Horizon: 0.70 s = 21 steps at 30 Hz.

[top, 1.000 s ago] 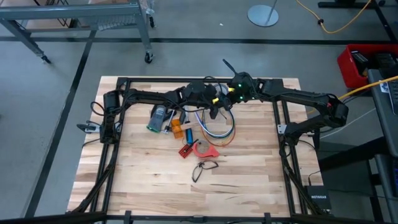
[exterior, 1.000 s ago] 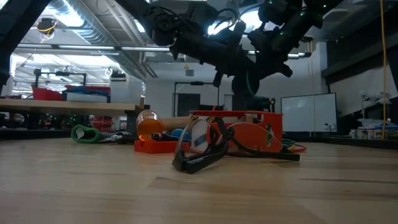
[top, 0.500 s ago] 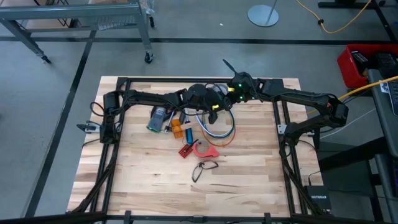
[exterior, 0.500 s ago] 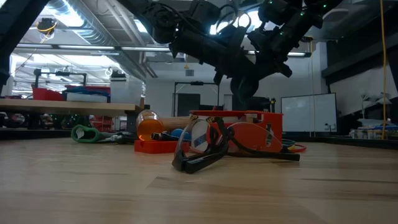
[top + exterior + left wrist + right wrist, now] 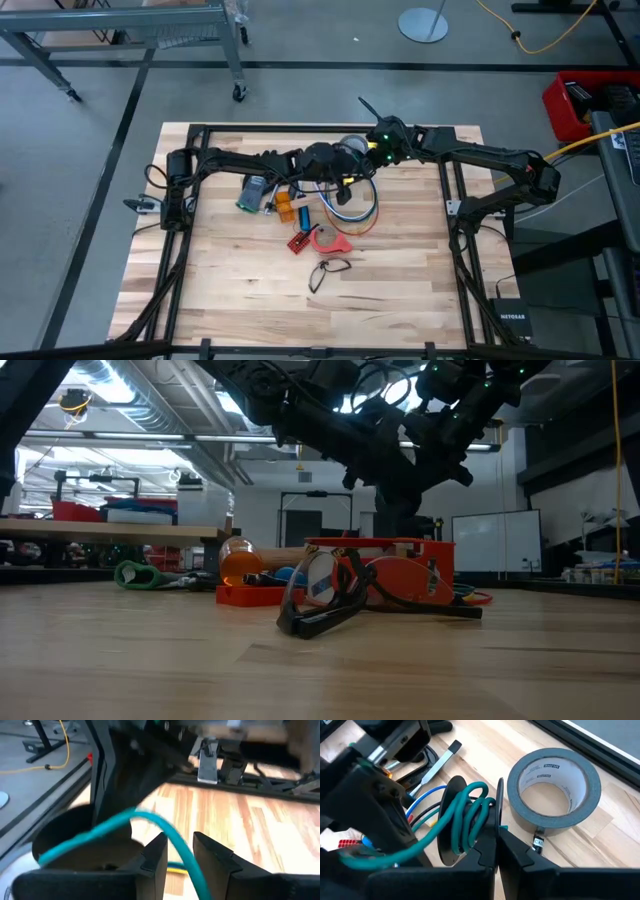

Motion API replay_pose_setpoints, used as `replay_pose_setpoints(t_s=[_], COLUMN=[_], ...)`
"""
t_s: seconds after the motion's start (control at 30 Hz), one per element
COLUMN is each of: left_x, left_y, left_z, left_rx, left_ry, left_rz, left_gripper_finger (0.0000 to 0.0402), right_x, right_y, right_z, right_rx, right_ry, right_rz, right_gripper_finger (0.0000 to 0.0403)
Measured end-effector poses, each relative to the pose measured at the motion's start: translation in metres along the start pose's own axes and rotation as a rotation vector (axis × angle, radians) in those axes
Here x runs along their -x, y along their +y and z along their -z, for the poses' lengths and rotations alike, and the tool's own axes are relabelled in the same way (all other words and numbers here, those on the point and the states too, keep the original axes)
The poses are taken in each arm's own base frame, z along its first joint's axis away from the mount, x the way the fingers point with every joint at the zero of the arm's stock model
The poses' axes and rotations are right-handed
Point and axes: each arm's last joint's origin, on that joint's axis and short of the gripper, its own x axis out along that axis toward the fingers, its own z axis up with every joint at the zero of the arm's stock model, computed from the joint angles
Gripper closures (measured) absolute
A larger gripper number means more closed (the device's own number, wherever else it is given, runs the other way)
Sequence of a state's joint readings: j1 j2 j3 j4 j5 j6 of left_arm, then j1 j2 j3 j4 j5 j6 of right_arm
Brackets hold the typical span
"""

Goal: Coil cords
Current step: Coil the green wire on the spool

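Note:
A teal cord point(image 5: 470, 817) runs from my right gripper point(image 5: 496, 837) to my left gripper point(image 5: 180, 852); both are close together above the table's far middle point(image 5: 345, 162). Several turns of it are wound around a black spool that my right gripper holds. My left gripper's fingers stand a little apart, with the cord point(image 5: 170, 832) running through the gap. A loose loop of blue, white and red-orange cords point(image 5: 348, 205) lies flat on the table below the grippers. A grey duct tape roll point(image 5: 552, 787) stands on its flat side just beyond them. My right gripper is shut on the spool's thin rim; a bit of it shows between the fingers point(image 5: 504, 827). Several turns point(image 5: 465, 822) wrap around the spool's core. The coil hangs clear of the table. My left gripper has the cord between its fingers point(image 5: 186, 857); whether they touch it I cannot tell.
Near the cord loop lie a red-orange part point(image 5: 330, 240), a small red block point(image 5: 298, 243), an orange piece point(image 5: 285, 208) and a grey-green device point(image 5: 255, 188). Safety glasses point(image 5: 328, 270) lie nearer the front. A flat-bladed tool point(image 5: 442, 760) lies beside the cords. Bare wood shows toward the near edge.
My left arm has shifted a little toward the near edge beside my right gripper, and the grey tape roll now shows more in the high view. In the low view the cord loops above the grippers stand wider than before.

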<state>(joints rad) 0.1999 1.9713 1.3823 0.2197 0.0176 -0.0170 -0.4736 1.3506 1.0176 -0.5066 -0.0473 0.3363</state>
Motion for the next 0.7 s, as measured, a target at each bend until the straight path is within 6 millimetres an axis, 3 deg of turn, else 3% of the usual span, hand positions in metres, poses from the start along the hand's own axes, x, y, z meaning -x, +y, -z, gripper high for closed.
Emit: replay_pose_setpoints(t_s=[0.47, 0.7], left_x=[0.001, 0.002], left_y=[-0.007, -0.010], left_z=[0.013, 0.018], left_rx=[0.003, 0.001], left_ry=[0.134, 0.180], left_rz=[-0.028, -0.026], left_gripper_finger=[0.0344, 0.0397], right_x=[0.000, 0.000], right_y=[-0.001, -0.001], right_z=[0.003, 0.002], right_rx=[0.004, 0.004], right_ry=[0.024, 0.018], right_rz=[0.019, 0.017], right_gripper_finger=[0.0391, 0.0392])
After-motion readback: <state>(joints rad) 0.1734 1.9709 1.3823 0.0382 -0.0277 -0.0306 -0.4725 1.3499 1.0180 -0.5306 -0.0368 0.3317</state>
